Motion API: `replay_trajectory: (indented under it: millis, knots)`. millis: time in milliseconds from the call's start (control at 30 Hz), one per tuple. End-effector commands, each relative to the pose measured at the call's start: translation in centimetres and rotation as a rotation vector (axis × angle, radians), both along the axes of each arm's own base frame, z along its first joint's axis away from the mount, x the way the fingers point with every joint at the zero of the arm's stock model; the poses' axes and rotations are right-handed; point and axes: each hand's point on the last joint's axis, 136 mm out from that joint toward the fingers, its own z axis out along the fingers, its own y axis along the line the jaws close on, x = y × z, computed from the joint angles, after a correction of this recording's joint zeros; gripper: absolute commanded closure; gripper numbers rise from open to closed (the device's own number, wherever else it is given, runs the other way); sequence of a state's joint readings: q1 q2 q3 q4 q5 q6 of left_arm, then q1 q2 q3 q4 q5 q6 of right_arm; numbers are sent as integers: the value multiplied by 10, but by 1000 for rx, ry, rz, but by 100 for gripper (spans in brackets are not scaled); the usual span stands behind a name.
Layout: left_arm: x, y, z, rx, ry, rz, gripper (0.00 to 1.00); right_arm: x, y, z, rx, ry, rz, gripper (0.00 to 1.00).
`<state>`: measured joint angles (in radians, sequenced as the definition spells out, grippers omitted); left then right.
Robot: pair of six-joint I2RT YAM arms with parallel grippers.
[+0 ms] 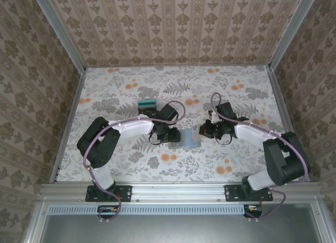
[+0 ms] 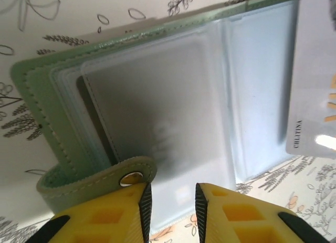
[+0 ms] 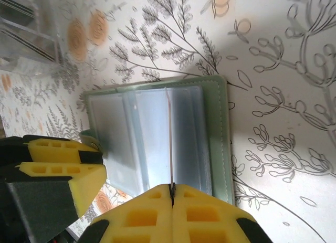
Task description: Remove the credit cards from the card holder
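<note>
- A floral table (image 1: 236, 154) is boxed in by wallpapered walls (image 1: 178, 28).
- The holder (image 1: 186, 137) lies open mid-table between the two arms, clear sleeves up, green rim (image 3: 215, 133) around them.
- The right gripper (image 3: 171, 193) has its fingers pressed together on a pale card (image 2: 315, 70). The card stands edge-on (image 3: 170, 138) above the sleeves.
- The left gripper (image 2: 170, 211) sits at the holder's edge beside the snap tab (image 2: 131, 177), fingers slightly apart with sleeve plastic showing in the gap.
- A clear plastic rack with slots stands farther back, behind the left gripper.
</note>
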<state>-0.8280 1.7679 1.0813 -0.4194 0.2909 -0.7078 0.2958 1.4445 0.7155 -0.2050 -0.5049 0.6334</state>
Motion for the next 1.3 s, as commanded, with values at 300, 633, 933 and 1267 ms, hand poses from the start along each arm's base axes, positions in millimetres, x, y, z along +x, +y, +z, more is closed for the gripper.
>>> replay_trajectory:
  millis: [300,633,933,1267]
  knots:
    - [52,-17,126,-478,-133,179,55,25,13,107,146,-231,42,100]
    - [68,-24,162,-747,-105,251,60,43,39,168,375,-344,79,100]
    - [70,-29,172,-821,-88,242,64,45,46,163,436,-318,86,100]
    - [66,-35,186,-896,-91,199,87,43,47,153,437,-289,95,100]
